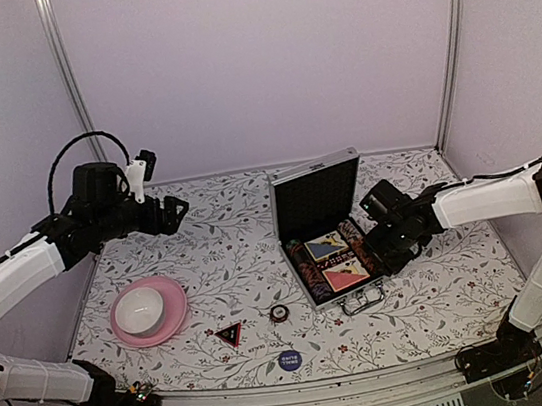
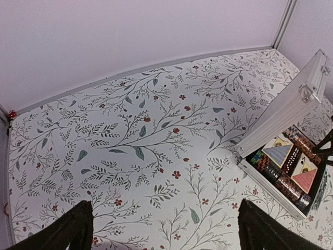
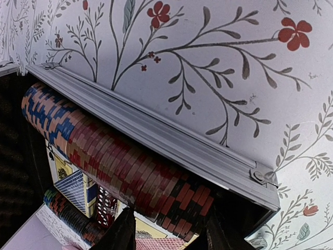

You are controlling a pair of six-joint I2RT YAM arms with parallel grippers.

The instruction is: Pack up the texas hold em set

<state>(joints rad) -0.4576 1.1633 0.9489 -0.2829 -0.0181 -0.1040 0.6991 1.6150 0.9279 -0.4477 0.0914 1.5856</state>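
Chips (image 3: 119, 166) in the case (image 3: 171, 146) lie just under the open-jawed right pincer (image 3: 171, 232).

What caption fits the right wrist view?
Right gripper at the rim of the open case, fingers flanking the striped chip row.

Pale lilac walls (image 1: 261, 63), floral-patterned table (image 1: 229, 259), metal corner posts (image 1: 67, 80).

Your top cam sits high at the near edge, looking down and fwd over the whole table (image 1: 205, 232) to the back wall (image 1: 261, 63). Left wrist cam hangs well above the table, facing that wall, angled right — you catch the open case (image 2: 291, 112) at its right edge. Right wrist cam is v. close — low over the case's rim, chips (image 3: 119, 156) filling the frame. All three views share the case.
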